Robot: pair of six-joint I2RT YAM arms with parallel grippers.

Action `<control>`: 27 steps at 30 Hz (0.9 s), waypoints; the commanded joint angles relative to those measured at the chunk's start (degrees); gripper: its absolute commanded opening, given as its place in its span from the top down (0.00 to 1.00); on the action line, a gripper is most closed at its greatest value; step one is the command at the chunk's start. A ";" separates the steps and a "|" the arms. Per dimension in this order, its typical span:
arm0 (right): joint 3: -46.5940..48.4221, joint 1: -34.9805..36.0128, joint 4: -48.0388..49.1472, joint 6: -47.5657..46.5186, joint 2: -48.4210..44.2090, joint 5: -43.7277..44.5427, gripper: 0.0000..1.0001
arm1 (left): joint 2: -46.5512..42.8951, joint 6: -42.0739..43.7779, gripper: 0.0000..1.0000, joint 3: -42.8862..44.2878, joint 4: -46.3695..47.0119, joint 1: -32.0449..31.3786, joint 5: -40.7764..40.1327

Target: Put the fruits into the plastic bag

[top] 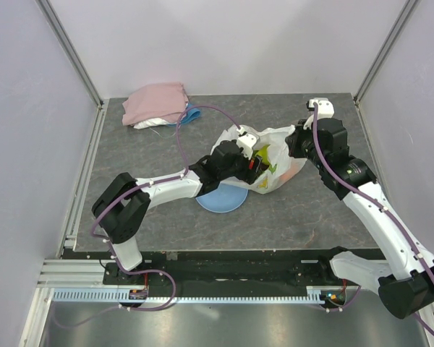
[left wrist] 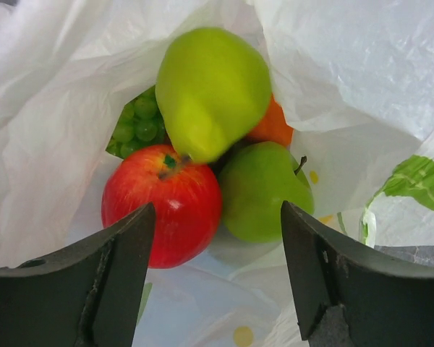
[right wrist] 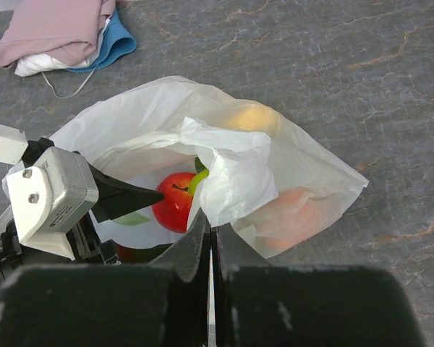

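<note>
The left gripper (left wrist: 217, 213) has its jaws apart inside the plastic bag (left wrist: 50, 108) — the pear (left wrist: 213, 90) (blurred, seemingly dropping) joins the fruits (left wrist: 264, 191) there; the right gripper (right wrist: 210, 225), fingers together, pinches the bag's rim to keep it open.

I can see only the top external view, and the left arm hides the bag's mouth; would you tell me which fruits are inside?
Observer: The left wrist view shows a red apple, a green apple, a grape bunch and an orange inside the plastic bag, with a pear on top.
Operator: Thank you. Is that arm holding anything?
Observer: No, the left gripper is open, with nothing between its fingers.
Operator: And the other arm?
Observer: In the right wrist view, the right gripper is shut on a fold of the plastic bag at its mouth.
</note>
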 commanded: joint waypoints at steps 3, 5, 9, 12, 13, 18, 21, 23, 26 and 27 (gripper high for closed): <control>0.11 -0.31 0.80 -0.53 0.01 0.88 1.00 | -1.14 -0.80 0.20 2.31 0.98 -0.03 1.18; 0.11 -0.31 0.71 -0.62 0.10 0.88 1.00 | -2.28 -1.14 0.20 1.96 1.24 0.06 1.35; 0.11 -0.31 0.80 -0.62 0.10 0.97 1.00 | -6.23 0.60 0.17 0.20 4.22 -0.03 7.64; 0.29 -0.31 0.80 -0.62 0.18 1.06 1.00 | -10.45 2.98 0.15 -2.34 6.69 -0.03 11.45; 0.20 -0.22 0.89 -0.53 0.18 1.06 1.00 | -11.51 3.59 0.14 -2.79 6.86 -0.03 11.64; 0.29 -0.31 0.89 -0.62 0.18 1.06 1.00 | -19.67 6.67 0.14 -5.07 5.20 -0.03 11.11; 0.29 -0.31 0.89 -0.80 0.36 1.15 1.00 | -25.46 8.59 0.14 -7.44 3.79 -0.03 7.78; 0.38 -0.31 0.89 -0.80 0.27 1.32 1.00 | -28.20 9.13 0.12 -8.24 0.91 0.06 2.71; 0.38 -0.31 0.98 -0.80 0.54 1.06 1.00 | -32.60 10.10 0.11 -9.64 -3.40 0.50 -3.01; 0.38 -0.40 1.06 -0.71 0.71 1.06 1.00 | -33.48 10.19 0.11 -10.52 -6.38 0.50 -4.26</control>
